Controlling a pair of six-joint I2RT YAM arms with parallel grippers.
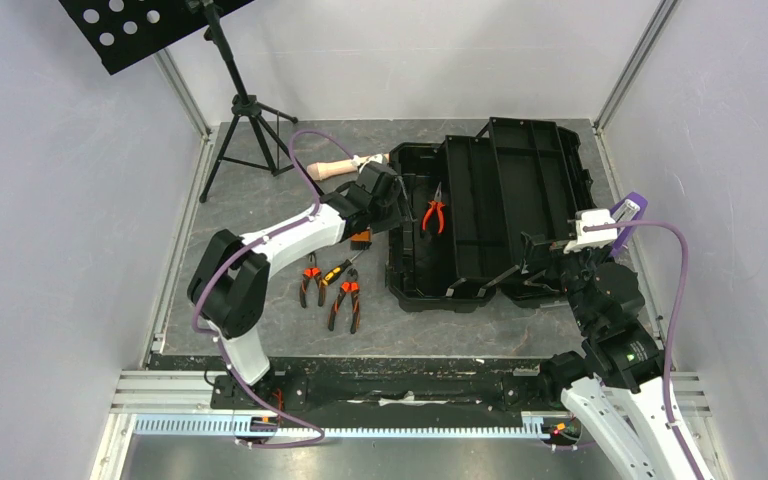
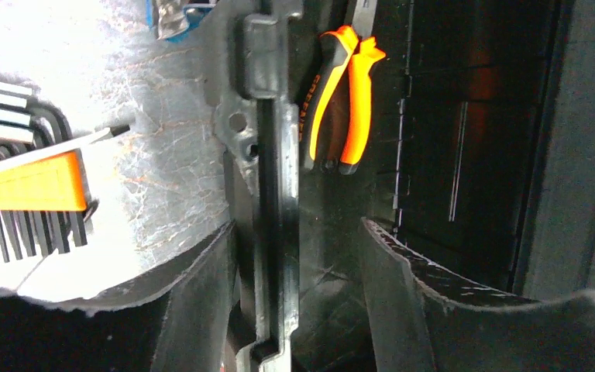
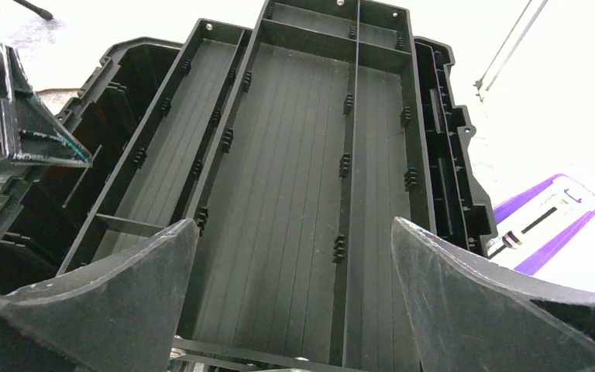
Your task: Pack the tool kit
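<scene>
The black toolbox [image 1: 490, 215] lies open in the middle of the table, its lid folded back to the right. One pair of orange-and-black pliers [image 1: 434, 213] [image 2: 341, 101] lies inside its left half. Two more pliers [image 1: 345, 300] and a yellow-and-black screwdriver [image 1: 336, 270] lie on the table left of the box. My left gripper [image 1: 384, 196] [image 2: 298, 287] stands open astride the box's left rim [image 2: 275, 194], with one finger outside the wall and one inside. My right gripper [image 1: 542, 257] [image 3: 294, 294] is wide open and empty in front of the ribbed lid interior [image 3: 302, 155].
A beige cylindrical handle [image 1: 345, 166] lies behind the box's left corner. A purple object [image 1: 628, 210] [image 3: 546, 217] sits to the right of the lid. A hex key set in an orange holder [image 2: 23, 182] lies left of the rim. A tripod stand [image 1: 245, 110] is at the back left.
</scene>
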